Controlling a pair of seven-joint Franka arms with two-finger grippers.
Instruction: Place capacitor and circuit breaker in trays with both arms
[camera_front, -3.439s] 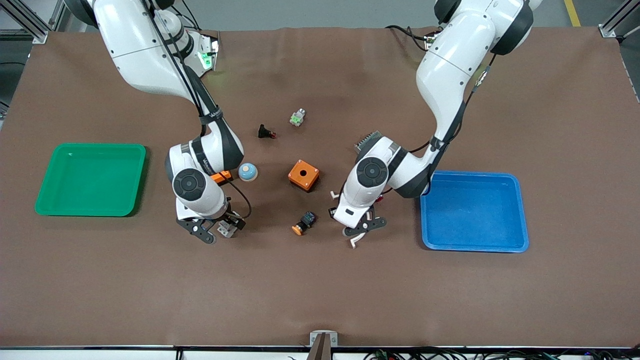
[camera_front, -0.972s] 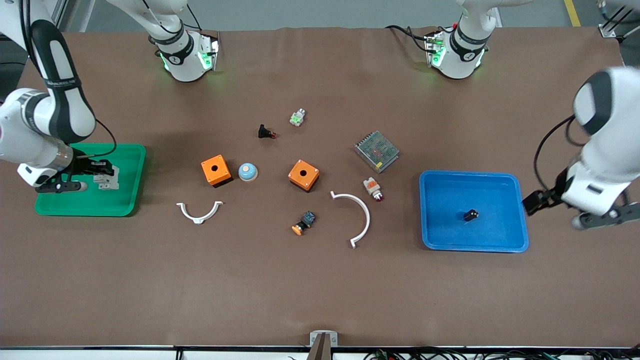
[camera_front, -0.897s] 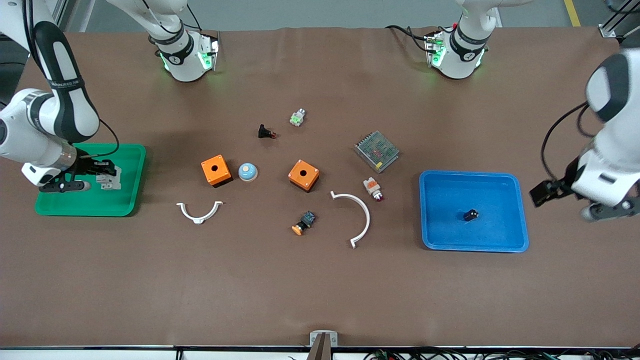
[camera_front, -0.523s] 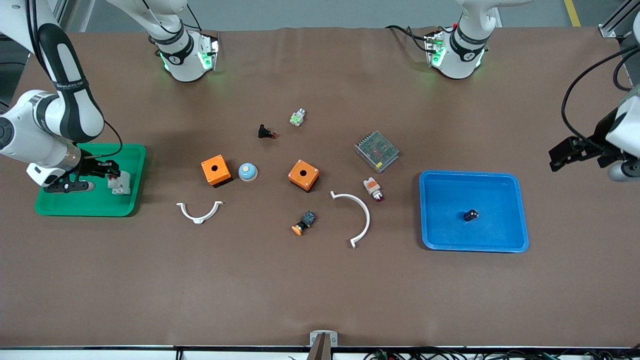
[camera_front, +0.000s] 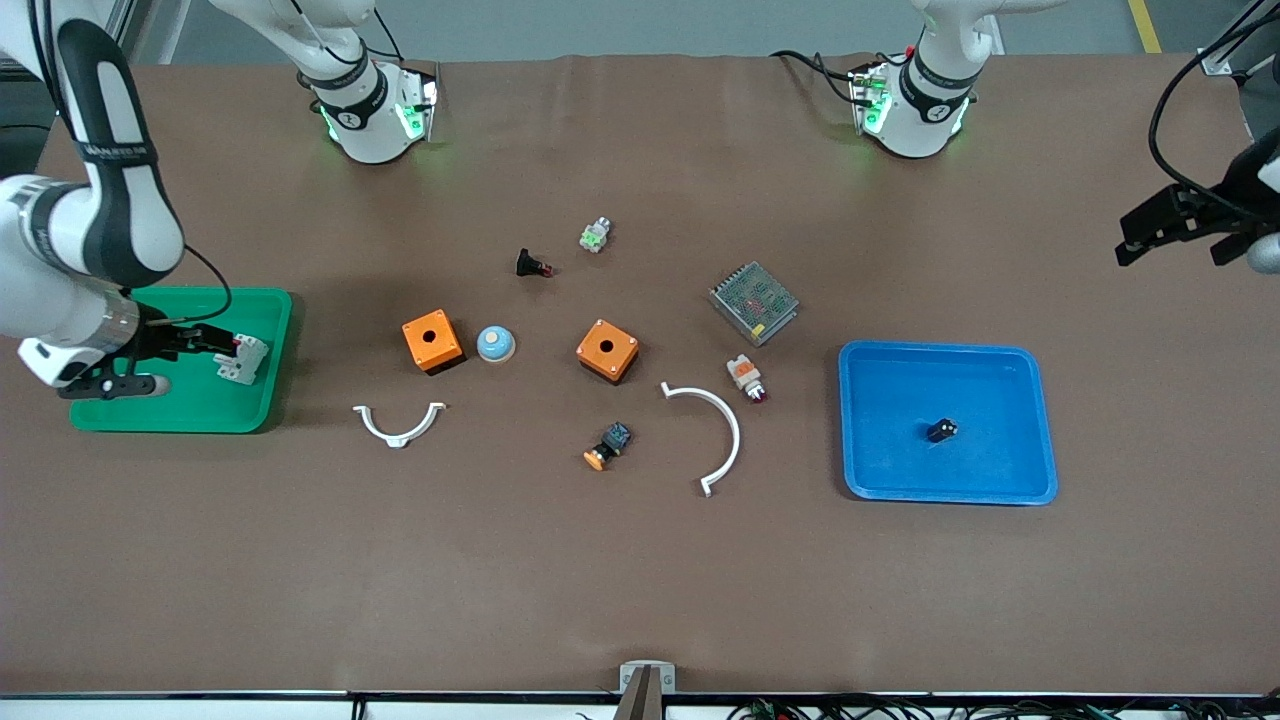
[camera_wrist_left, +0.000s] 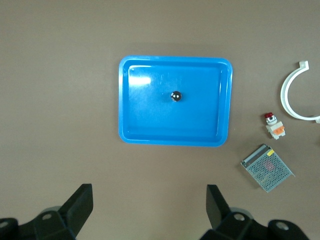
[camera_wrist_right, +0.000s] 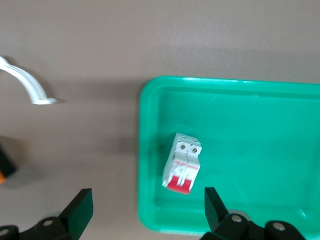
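Note:
The circuit breaker (camera_front: 243, 358), white-grey with red toggles, lies in the green tray (camera_front: 180, 405) near the rim that faces the table's middle. It also shows in the right wrist view (camera_wrist_right: 182, 163), lying free in the green tray (camera_wrist_right: 260, 130). My right gripper (camera_front: 140, 363) hangs open and empty over that tray (camera_wrist_right: 149, 210). The capacitor (camera_front: 941, 430), a tiny black cylinder, lies in the blue tray (camera_front: 1000, 390). In the left wrist view the capacitor (camera_wrist_left: 175, 96) is in the blue tray (camera_wrist_left: 150, 120). My left gripper (camera_front: 1195, 232) is open and empty (camera_wrist_left: 150, 207), high over bare table at the left arm's end.
Between the trays lie two orange boxes (camera_front: 432, 341) (camera_front: 607, 349), a blue dome (camera_front: 495, 343), two white curved clips (camera_front: 398, 425) (camera_front: 715, 435), a mesh power supply (camera_front: 754, 302), an indicator lamp (camera_front: 746, 376), an orange-capped button (camera_front: 608, 445), a black push-button (camera_front: 530, 264) and a green-white part (camera_front: 595, 234).
Both arms left the table's middle for the trays. In the last second the left gripper rose away from the blue tray, and the right gripper drew back from the breaker, which slid toward the rim.

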